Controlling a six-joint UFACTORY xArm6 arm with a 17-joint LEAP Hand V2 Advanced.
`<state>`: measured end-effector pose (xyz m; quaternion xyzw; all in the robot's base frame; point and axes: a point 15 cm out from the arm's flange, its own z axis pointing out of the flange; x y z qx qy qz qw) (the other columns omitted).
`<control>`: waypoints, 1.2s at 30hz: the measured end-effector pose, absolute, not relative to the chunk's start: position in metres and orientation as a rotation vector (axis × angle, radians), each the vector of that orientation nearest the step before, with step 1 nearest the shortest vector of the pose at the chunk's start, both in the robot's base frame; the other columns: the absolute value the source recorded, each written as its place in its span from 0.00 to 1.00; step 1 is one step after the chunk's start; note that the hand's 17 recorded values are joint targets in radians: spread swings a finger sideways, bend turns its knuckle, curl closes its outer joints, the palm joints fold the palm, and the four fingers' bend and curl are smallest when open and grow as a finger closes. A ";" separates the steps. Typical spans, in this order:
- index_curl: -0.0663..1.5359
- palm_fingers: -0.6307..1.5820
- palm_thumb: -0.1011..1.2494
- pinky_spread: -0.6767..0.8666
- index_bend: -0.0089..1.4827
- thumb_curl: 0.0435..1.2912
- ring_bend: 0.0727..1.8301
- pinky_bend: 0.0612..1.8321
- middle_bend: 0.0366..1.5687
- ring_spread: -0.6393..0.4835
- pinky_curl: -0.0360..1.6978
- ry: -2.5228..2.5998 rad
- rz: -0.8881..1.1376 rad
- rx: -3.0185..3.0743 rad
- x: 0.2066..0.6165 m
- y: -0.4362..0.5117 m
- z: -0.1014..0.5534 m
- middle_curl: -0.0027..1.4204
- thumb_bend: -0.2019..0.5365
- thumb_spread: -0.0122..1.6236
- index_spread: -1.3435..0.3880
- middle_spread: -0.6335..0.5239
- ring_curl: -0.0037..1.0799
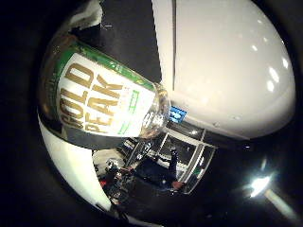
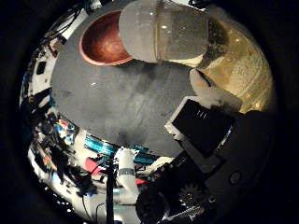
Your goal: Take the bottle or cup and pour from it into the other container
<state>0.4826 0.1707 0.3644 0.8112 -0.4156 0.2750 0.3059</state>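
Observation:
A clear bottle [image 1: 102,97] with a white and green label fills much of the little finger side view, close to my palm. In the thumb side view the bottle holds amber liquid [image 2: 238,56] and lies tilted, its white cap [image 2: 159,30] pointing at the rim of a brown bowl [image 2: 100,42]. The bowl stands on a dark round table [image 2: 126,107]. My hand [image 2: 205,130] is shut on the bottle, with a white fingertip [image 2: 210,91] pressed on its side. The cap is on the bottle.
The table's edge curves round below the bowl. Beyond it lies a cluttered floor with coloured items [image 2: 100,147] and a white post [image 2: 126,175]. Beside the bottle are a glossy white shell [image 1: 227,61] and a dark panel [image 1: 128,33].

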 end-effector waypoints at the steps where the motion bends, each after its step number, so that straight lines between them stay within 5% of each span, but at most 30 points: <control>1: 0.53 0.80 0.87 0.27 0.80 0.70 0.78 0.60 0.87 0.42 0.62 -1.099 0.742 2.141 0.483 0.174 0.363 0.52 0.24 0.10 0.68 0.47 0.62; 17: 0.52 0.81 0.86 0.28 0.80 0.70 0.78 0.62 0.86 0.42 0.61 -1.059 0.840 2.122 0.483 0.222 0.319 0.52 0.24 0.12 0.68 0.47 0.62; 36: 0.52 0.81 0.86 0.27 0.80 0.69 0.78 0.62 0.86 0.42 0.60 -1.134 0.860 2.135 0.491 0.204 0.348 0.52 0.24 0.12 0.68 0.47 0.62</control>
